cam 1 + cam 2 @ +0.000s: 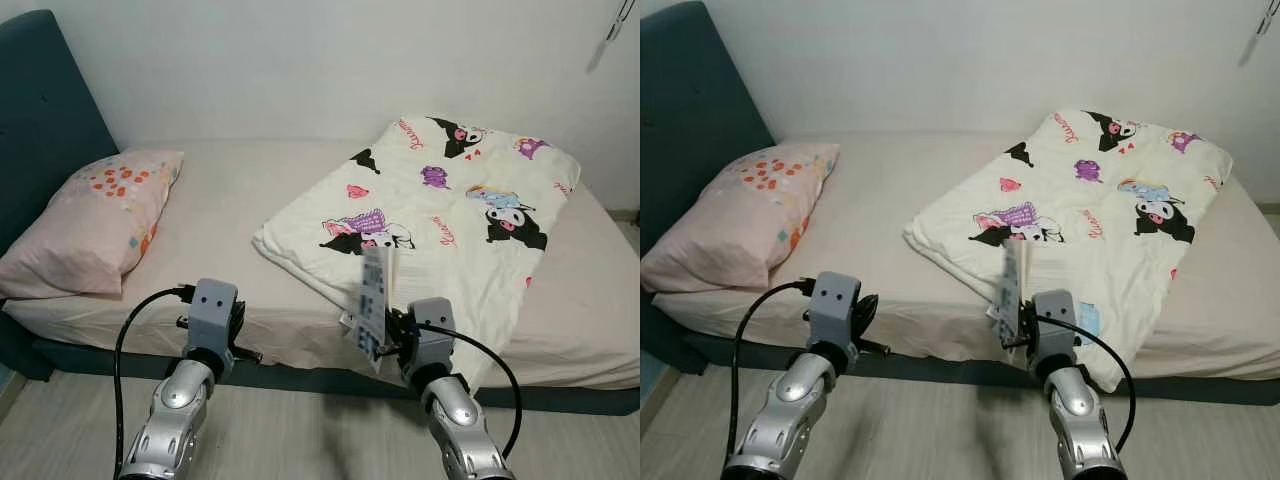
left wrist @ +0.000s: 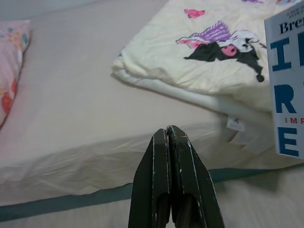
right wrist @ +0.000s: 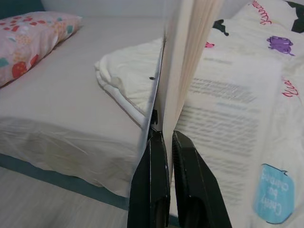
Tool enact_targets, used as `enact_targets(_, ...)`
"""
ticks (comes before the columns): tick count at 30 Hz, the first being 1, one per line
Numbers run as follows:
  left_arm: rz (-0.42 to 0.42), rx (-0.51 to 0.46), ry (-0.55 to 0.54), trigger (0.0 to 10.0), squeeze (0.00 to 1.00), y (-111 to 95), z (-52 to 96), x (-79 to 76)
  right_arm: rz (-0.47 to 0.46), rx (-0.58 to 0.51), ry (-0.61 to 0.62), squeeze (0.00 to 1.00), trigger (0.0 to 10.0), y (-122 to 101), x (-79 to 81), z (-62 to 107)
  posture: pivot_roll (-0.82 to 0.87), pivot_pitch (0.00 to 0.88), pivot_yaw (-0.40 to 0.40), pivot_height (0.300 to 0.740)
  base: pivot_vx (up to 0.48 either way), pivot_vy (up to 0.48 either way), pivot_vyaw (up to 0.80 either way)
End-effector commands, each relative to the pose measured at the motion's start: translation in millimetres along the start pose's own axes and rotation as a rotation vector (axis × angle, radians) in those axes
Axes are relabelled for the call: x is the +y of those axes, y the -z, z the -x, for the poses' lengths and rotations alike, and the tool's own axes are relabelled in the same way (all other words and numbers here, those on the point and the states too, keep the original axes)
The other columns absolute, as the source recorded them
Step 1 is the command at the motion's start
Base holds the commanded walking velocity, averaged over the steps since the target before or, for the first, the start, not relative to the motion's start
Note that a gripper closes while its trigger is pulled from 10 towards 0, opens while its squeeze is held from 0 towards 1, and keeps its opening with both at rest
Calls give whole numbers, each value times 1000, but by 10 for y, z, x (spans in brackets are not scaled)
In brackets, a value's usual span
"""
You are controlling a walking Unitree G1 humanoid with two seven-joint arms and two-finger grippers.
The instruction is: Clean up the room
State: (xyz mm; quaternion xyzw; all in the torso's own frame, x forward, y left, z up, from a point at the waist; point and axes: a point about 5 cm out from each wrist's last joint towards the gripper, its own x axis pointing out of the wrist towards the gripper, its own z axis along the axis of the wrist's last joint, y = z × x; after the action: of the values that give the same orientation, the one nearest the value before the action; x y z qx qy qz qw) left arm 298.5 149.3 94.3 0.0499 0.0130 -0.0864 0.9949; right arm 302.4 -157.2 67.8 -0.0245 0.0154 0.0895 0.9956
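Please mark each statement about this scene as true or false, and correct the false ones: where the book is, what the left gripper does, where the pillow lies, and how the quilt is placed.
1. The right gripper holds a book upright by its lower edge. True.
2. The left gripper is wide open. False: its fingers are pressed together, holding nothing.
3. The pink pillow lies on the floor. False: it lies on the bed, at the headboard end.
4. The cartoon quilt is folded on the mattress, on the robot's right side. True.
5. The book lies flat on the quilt. False: it stands in the gripper in front of the bed edge.
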Motion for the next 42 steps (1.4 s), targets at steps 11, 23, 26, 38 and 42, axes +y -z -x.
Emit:
enact_targets(11,-34,17,-66,10000,0,69,32,73,-17,-27,-5,0,10000,-65,0,-49,-52,119,29,740,0,0,0)
enact_targets(23,-23,17,-69,10000,0,73,4,56,-25,-31,-3,0,10000,-74,7,-59,-64,112,40,740,0,0,0)
enact_targets(26,-27,12,-69,10000,0,66,-2,52,-26,-32,-2,0,10000,-76,6,-60,-64,112,40,740,0,0,0)
enact_targets(38,-23,8,-61,10000,0,60,-14,28,-31,-37,-2,0,10000,-79,5,-51,-72,110,45,740,0,0,0)
enact_targets(42,-7,12,-49,10000,0,65,-14,12,-33,-36,-2,0,10000,-77,7,-44,-76,106,48,740,0,0,0)
